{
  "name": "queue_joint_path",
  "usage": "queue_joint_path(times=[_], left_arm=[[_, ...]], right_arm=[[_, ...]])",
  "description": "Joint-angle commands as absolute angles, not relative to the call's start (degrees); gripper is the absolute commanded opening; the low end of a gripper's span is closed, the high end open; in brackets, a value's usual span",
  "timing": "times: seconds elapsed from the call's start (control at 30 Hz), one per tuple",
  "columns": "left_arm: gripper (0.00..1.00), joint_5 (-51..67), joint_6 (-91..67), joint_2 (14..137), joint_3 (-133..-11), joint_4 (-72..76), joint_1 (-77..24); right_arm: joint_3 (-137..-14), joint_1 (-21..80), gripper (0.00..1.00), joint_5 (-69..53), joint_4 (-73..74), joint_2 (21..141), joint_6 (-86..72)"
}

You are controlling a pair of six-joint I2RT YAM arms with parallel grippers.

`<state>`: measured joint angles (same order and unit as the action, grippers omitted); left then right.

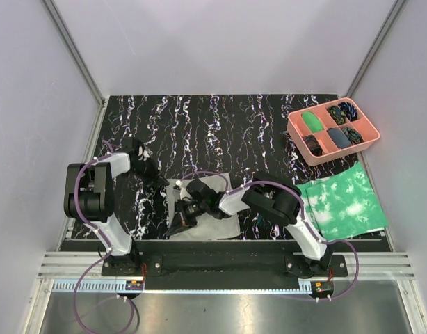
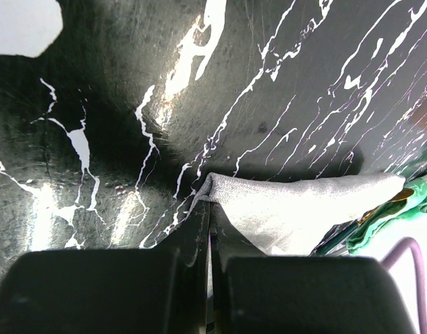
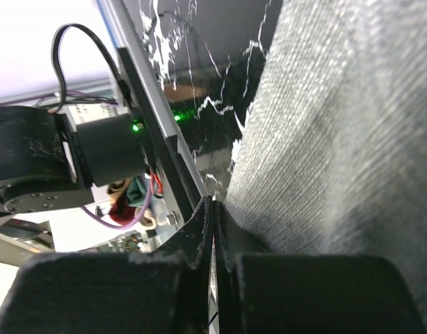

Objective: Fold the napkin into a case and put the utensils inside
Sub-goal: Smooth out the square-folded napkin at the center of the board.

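Left gripper [image 2: 208, 217]: jaws closed, tips at the far-left corner of the napkin [image 2: 297, 205]; whether cloth is pinched is unclear. The napkin lies flat, near and centre, on the black marbled table [image 1: 220, 132]. Right gripper [image 3: 213, 207]: jaws closed, against the napkin's near-left edge. Further right lies a green-and-white sheet [image 1: 342, 202]; far right stands a pink tray [image 1: 349, 149].

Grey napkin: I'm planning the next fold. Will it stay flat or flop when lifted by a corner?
Probably floppy: the napkin lies in soft creases, and its corner peaks limply at the left end effector. Likely light, since the weave looks thin in the right wrist view. It may slide or bunch on the glossy tabletop if pushed.
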<state>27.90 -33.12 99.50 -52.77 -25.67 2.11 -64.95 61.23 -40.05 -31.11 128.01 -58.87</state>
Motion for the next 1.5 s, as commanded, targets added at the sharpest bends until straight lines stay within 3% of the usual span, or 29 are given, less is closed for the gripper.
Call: queue_joint_path(times=[0.0, 0.17, 0.27, 0.4, 0.57, 0.67, 0.73, 1.07, 1.17, 1.23, 1.33, 1.43, 1.47], left_arm=[[0.0, 24.43, -32.08, 98.71, -52.82, -22.59, 2.72], [0.08, 24.08, -31.11, 89.05, -51.68, -24.26, 2.72], [0.21, 24.35, -31.11, 83.86, -50.19, -24.96, 1.33], [0.26, 22.77, -33.3, 80.25, -47.91, -24.97, -3.59], [0.23, 21.89, -36.91, 83.66, -45.35, -22.15, -8.35], [0.21, 21.01, -37.53, 88.23, -45.26, -20.92, -8.44], [0.2, 20.92, -36.92, 92.01, -47.1, -21.01, -8.35], [0.22, 16.52, -33.14, 105.38, -62.74, -24.52, -8.26], [0.27, 16.61, -32.96, 101.7, -61.53, -24.43, -8.87], [0.38, 17.05, -32.52, 96.09, -59.86, -24.43, -9.84], [0.45, 17.23, -32.52, 86.95, -54.77, -24.26, -11.68], [0.47, 17.66, -33.13, 79.47, -49.32, -23.99, -15.11], [0.46, 17.4, -33.57, 78.15, -47.13, -24.08, -16.16]], right_arm=[[-66.44, 60.74, 0.01, -39.2, -21.02, 124.11, -52.65], [-65.13, 56.7, 0.23, -38.85, -16.71, 118.4, -50.02], [-62.41, 52.83, 0.36, -37.53, -13.46, 113.92, -48.52], [-58.28, 47.73, 0.47, -36.39, -9.5, 108.82, -46.06], [-57.13, 39.93, 0.49, -33.76, -5.28, 107.84, -42.8], [-57.83, 35.97, 0.45, -31.47, -3.35, 109.07, -40.53], [-60.02, 34.37, 0.4, -30.15, -0.71, 110.91, -37.71], [-76.18, 28.74, 0.4, -25.16, 12.7, 118.13, -27.34], [-78.13, 28.74, 0.51, -16.22, 23.93, 113.23, -26.1], [-76.91, 28.83, 0.54, -11.1, 29.68, 109.36, -28.55], [-67.17, 29.26, 0.64, -10.37, 31.02, 99.25, -33.3], [-59.43, 30.49, 0.65, -11.51, 31.81, 91.69, -36.82], [-56.89, 31.89, 0.6, -10.82, 32.08, 89.15, -38.57]])
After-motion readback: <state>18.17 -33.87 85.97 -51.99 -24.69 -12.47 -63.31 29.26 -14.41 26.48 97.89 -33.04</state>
